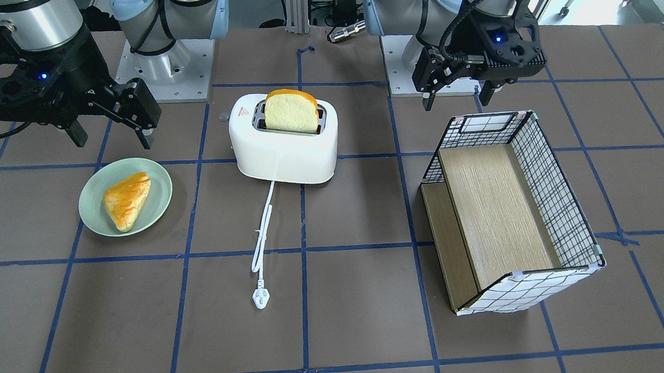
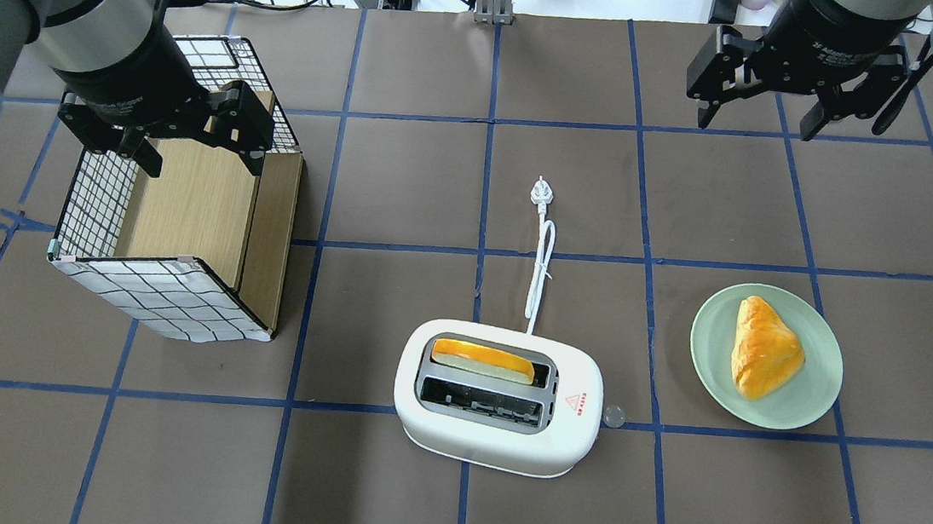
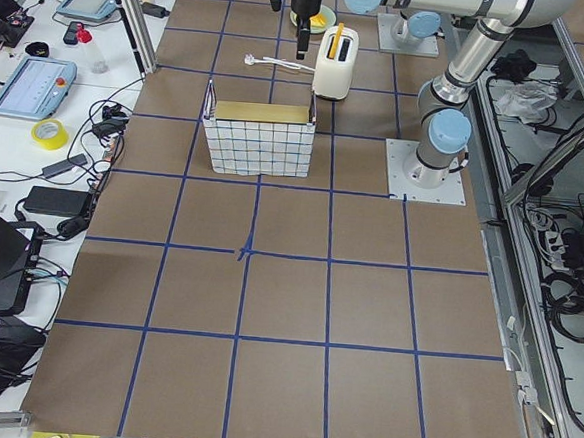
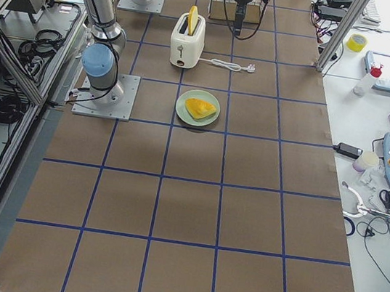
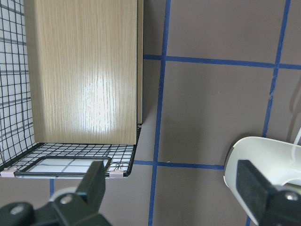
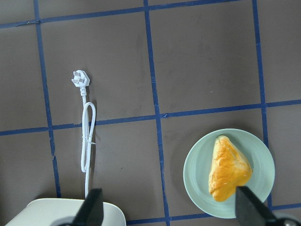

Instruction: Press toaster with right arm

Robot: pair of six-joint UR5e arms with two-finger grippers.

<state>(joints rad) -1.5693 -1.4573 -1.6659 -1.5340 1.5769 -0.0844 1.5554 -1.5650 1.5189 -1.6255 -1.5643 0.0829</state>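
The white two-slot toaster (image 1: 284, 146) stands mid-table, with a bread slice (image 1: 290, 112) upright in one slot and its cord and plug (image 1: 262, 235) lying on the table. It also shows in the overhead view (image 2: 493, 431), where a small round lever knob (image 2: 613, 415) sits at its right end. My right gripper (image 2: 755, 125) is open and empty, hovering high, over the gap between the toaster and the plate. In the right wrist view only the toaster's corner (image 6: 66, 212) shows, at the bottom left. My left gripper (image 2: 201, 159) is open and empty over the gap between the grid box and the toaster.
A green plate (image 2: 813, 398) with a triangular pastry (image 2: 762, 346) sits to the right of the toaster. A grid-patterned box (image 2: 164, 293) with a wooden inside lies tipped at the left. Blue tape lines cross the brown table.
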